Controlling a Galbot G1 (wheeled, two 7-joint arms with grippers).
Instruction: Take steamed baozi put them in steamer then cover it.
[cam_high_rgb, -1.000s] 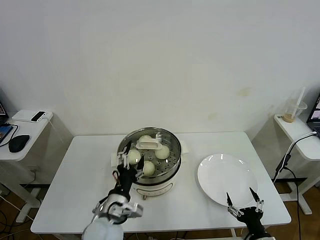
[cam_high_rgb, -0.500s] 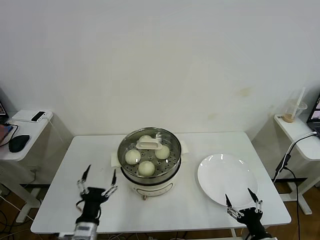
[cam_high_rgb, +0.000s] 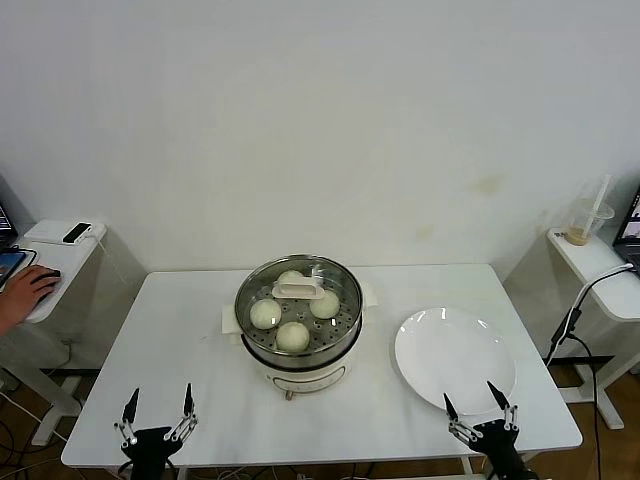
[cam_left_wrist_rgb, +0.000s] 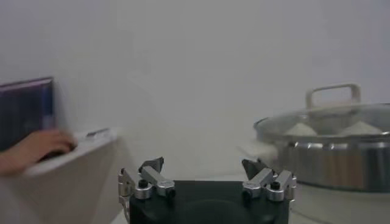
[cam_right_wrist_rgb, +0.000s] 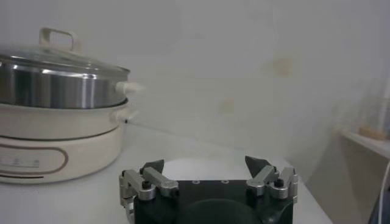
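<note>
Black-bodied, the left gripper and right gripper hover at the table's near edge, both spread wide and empty. Beyond them, between the two, stands the steamer; four baozi sit inside under the glass cover. Right of the steamer lies a white plate.

The head view looks forward and down from above on the whole surface. Both wrist views sit low, near surface level, facing the back wall. All three share the steamer, seen close from opposite sides by the wrist views.
</note>
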